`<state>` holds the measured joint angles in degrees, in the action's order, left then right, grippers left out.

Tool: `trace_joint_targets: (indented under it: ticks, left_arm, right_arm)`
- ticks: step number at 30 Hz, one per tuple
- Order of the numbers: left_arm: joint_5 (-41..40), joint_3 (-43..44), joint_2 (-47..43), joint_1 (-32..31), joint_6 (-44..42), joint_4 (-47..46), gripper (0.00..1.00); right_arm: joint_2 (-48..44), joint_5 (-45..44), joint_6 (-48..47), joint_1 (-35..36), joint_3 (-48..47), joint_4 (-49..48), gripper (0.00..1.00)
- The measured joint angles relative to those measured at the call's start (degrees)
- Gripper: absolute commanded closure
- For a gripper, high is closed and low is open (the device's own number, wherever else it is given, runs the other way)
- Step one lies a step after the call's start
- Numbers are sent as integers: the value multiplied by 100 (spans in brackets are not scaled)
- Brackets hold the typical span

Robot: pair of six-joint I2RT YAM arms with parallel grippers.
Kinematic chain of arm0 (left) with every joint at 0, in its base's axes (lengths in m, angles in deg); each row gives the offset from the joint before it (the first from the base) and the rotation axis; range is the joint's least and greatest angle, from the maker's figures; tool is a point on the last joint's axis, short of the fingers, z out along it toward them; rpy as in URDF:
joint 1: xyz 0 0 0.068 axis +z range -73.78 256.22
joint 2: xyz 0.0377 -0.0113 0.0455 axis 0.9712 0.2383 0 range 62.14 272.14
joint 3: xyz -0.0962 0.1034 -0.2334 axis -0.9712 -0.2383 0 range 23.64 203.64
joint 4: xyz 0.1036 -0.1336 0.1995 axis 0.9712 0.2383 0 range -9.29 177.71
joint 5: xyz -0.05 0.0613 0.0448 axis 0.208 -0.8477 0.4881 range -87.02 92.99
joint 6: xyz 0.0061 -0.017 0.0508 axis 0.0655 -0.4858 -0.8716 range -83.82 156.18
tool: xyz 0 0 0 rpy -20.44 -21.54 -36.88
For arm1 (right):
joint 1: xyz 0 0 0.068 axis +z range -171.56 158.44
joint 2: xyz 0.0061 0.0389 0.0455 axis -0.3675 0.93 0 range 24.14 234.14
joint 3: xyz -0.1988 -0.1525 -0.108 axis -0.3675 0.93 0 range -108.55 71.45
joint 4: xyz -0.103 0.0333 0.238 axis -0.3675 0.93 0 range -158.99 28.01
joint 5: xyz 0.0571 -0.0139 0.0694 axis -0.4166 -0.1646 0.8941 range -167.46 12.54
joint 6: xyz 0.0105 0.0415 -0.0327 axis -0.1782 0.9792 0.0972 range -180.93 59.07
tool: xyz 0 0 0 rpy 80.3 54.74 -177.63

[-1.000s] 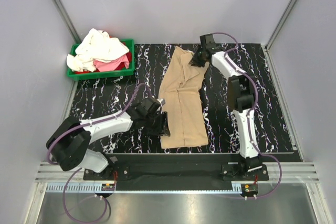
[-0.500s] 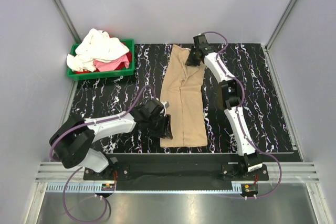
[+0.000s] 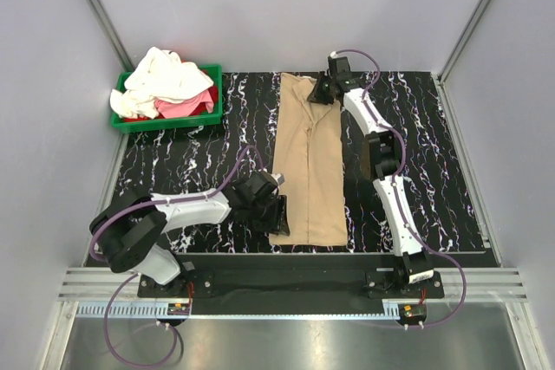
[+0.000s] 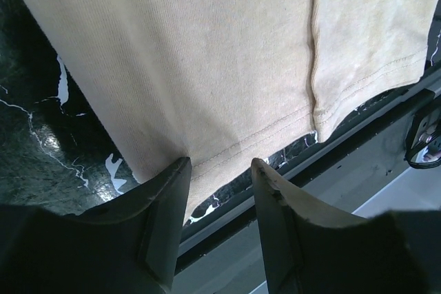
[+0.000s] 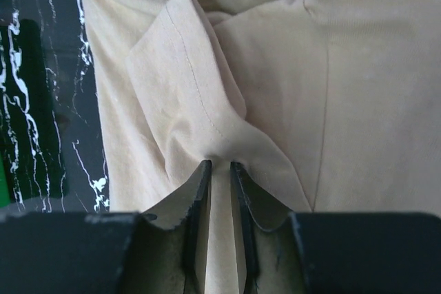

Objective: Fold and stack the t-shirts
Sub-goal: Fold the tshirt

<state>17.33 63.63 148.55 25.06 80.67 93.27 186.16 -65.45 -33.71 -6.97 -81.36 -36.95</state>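
Tan t-shirt point(image 3: 308, 162) lies folded long on the black marble table point(image 3: 173, 171).
Far left, the green bin point(image 3: 130, 121) holds the cream-white t-shirt point(image 3: 165, 75) heaped over the pink-red t-shirt point(image 3: 186, 107); the right gripper point(image 5: 220, 165) pinches a fold at the tan t-shirt's far end, and the left gripper point(image 4: 220, 164) stands with fingers apart at its near hem.

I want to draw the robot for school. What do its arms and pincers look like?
Both the left arm and the right arm have white shells with chunky black joints. A thin purple cable loops along each one. The left pincer and right pincer each have two dark, flat fingers that narrow to a tip.
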Motion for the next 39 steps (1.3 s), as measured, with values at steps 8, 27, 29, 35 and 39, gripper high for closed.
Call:
trace_joint_targets:
  ticks: [8, 27, 29, 35, 39]
  left_arm:
    - [-229, 105, -59, -90, -2, 243, 50]
    - [-798, 1434, -1443, 527, -994, 2120, 38]
    - [-752, 1224, -1475, 708, -1016, 2111, 37]
    - [-535, 214, -1775, 859, -997, 2026, 37]
    - [-313, -273, -1803, 905, -916, 1814, 39]
  right_arm:
    - [101, 420, 4, -48, 0, -400, 65]
    - [-3029, 256, 317, -354, 2472, -345, 53]
    - [-4009, 378, 566, -354, 3637, -352, 55]
    - [-6832, 555, 1073, -107, 7971, -72, 55]
    - [-8019, 505, 1447, 258, 10174, 487, 55]
